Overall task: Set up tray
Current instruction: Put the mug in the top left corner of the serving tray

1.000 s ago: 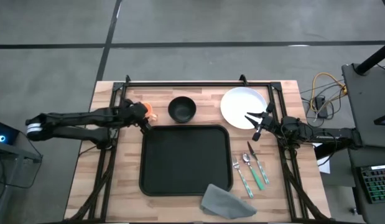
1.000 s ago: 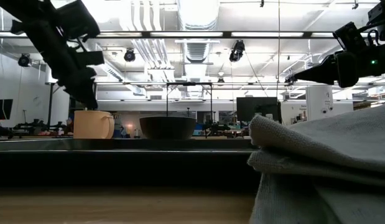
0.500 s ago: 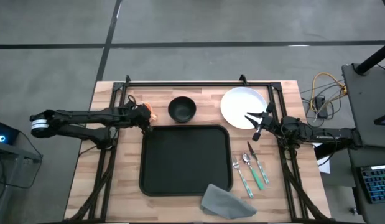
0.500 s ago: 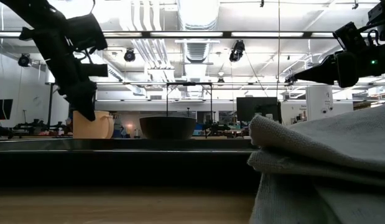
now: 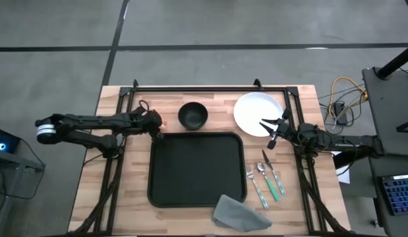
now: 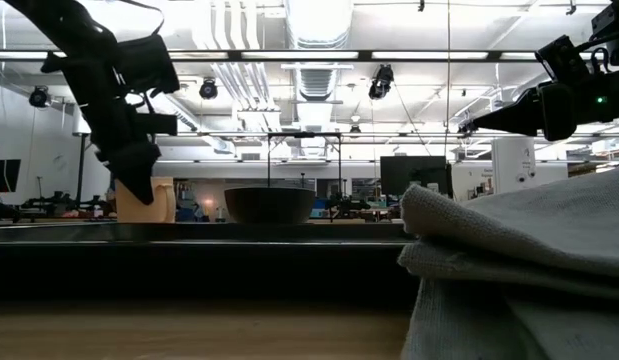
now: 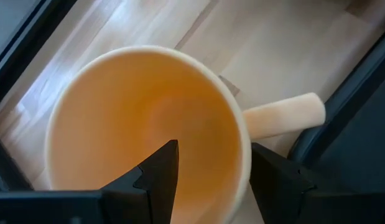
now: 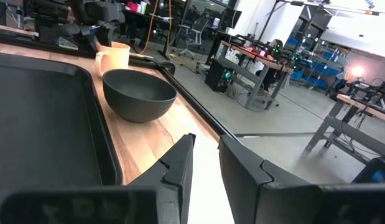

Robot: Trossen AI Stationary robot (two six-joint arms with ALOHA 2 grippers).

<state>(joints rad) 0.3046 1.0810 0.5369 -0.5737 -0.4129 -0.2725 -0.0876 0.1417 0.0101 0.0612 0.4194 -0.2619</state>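
Note:
A cream-orange mug (image 7: 148,124) stands upright on the wood next to the black tray's (image 5: 197,168) far left corner. Its handle (image 7: 285,115) points toward the tray. My left gripper (image 7: 214,149) is open and lowered over the mug (image 6: 154,205). One finger is inside the cup and the other outside the wall by the handle; I see no touch. In the high view the left gripper (image 5: 154,125) hides most of the mug. My right gripper (image 5: 269,131) hovers above the white plate's (image 5: 253,112) right edge, open by a narrow gap.
A dark bowl (image 5: 192,115) sits on the wood beyond the tray's far rim, between mug and plate. A fork, a spoon and a knife (image 5: 266,178) lie right of the tray. A grey folded napkin (image 5: 240,210) lies at the tray's near right corner.
My left gripper has come down over the mug and shifted slightly toward the table's right, until its fingers stand on either side of the cup wall. The mug has turned slightly. The right arm has kept still.

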